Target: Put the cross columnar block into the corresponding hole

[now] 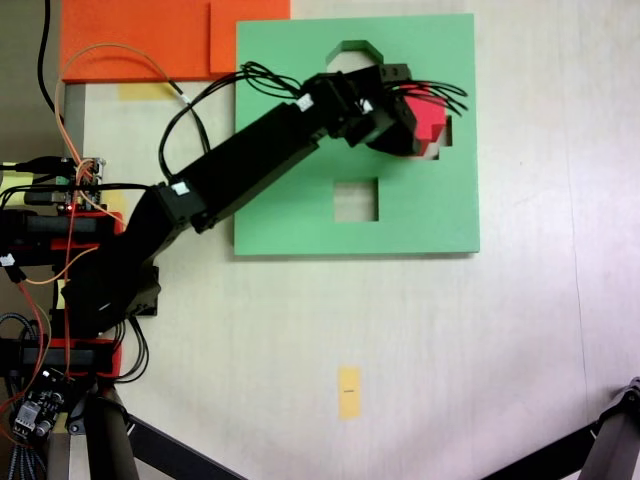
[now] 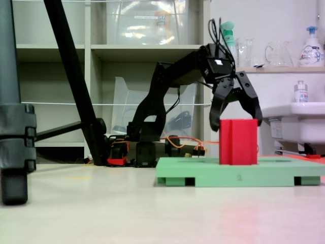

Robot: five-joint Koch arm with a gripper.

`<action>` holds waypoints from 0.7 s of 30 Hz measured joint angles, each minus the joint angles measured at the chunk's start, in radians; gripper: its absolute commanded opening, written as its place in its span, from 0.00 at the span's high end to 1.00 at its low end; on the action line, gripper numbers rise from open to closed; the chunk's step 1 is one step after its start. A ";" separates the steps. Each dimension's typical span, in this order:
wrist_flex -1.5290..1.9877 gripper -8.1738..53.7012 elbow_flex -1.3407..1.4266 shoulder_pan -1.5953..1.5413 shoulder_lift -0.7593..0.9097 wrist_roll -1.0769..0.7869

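Hand (image 2: 236, 121) mostly closed, fingertips flanking the top of the cross columnar block (image 2: 238, 142). Block stands upright on the green foam board (image 2: 203, 173), a little off the corresponding hole (image 1: 444, 133) near the board's 3 o'clock edge in the top-down fixed view. Square cutout (image 1: 356, 200) at 6 o'clock of centre. Board lies on the counter (image 1: 450, 340).
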 measured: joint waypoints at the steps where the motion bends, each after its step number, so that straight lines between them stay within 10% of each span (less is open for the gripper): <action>1: 0.000 0.43 0.000 0.005 -0.002 -0.002; 21: 0.002 0.44 -0.138 0.014 -0.132 -0.080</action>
